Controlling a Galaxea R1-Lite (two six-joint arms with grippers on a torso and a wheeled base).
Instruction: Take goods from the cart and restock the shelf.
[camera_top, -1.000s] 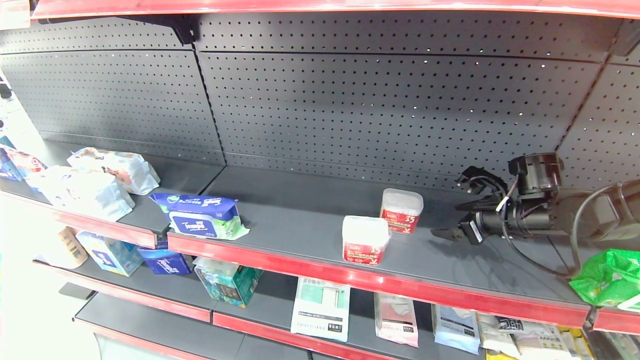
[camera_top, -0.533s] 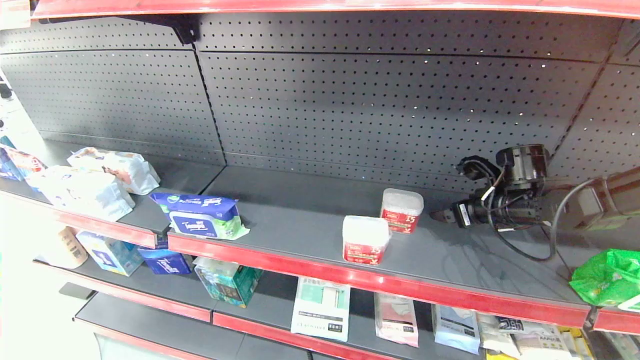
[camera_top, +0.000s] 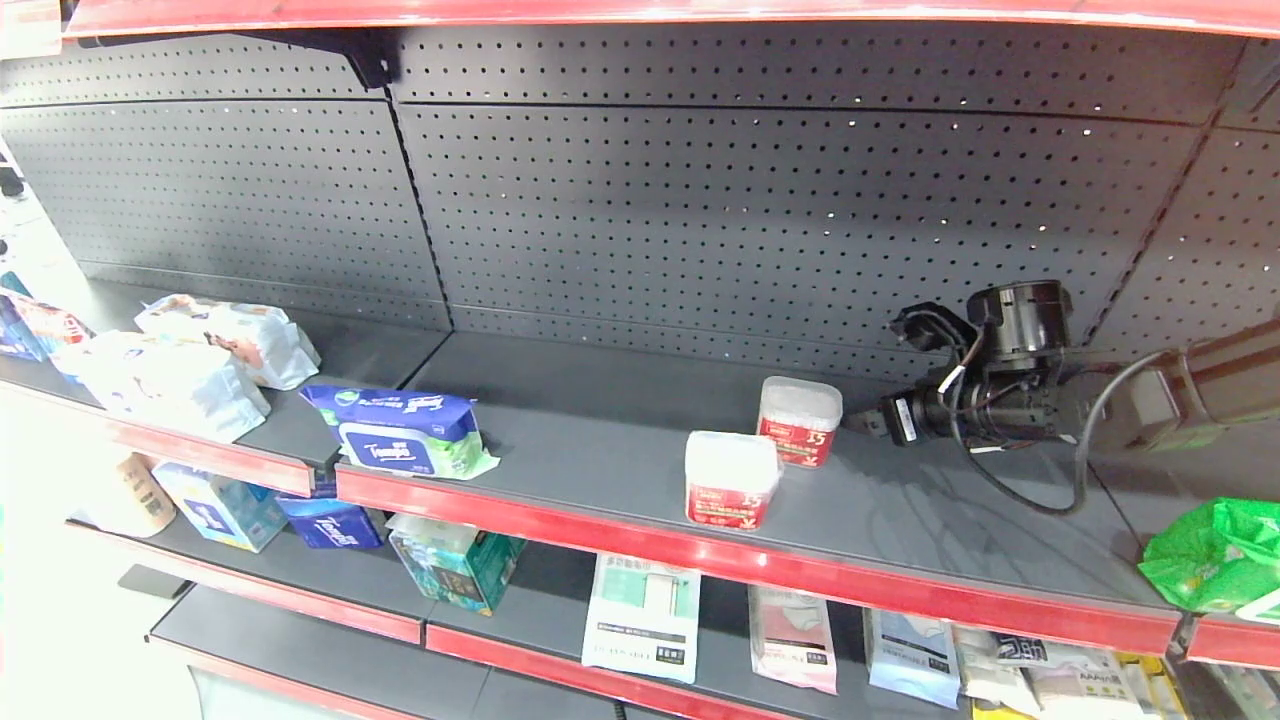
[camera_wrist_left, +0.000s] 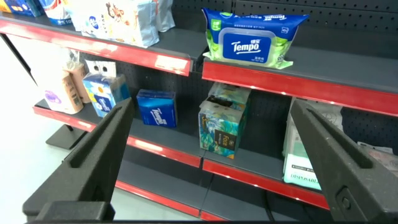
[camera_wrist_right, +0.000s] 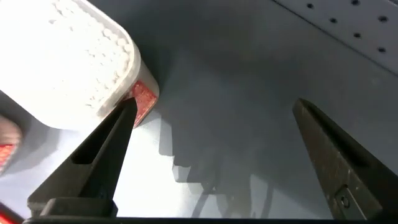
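My right gripper (camera_wrist_right: 211, 109) sits just right of the far swab tub (camera_top: 800, 420) on the shelf (camera_top: 600, 440), jaws apart, one jaw at the tub's corner. The near tub (camera_top: 730, 478) stands by the shelf's front lip. Both look light, stiff and smooth-walled, so I'd clamp across the side walls below the lid. The left gripper (camera_wrist_left: 211, 104) also has its jaws apart.

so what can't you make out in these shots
Green pack: head view, cut off by the right edge.
Right claw against rear tub: head view, touching or not, too small and dark.
White pack: left wrist view, partly behind the left claw's right finger.
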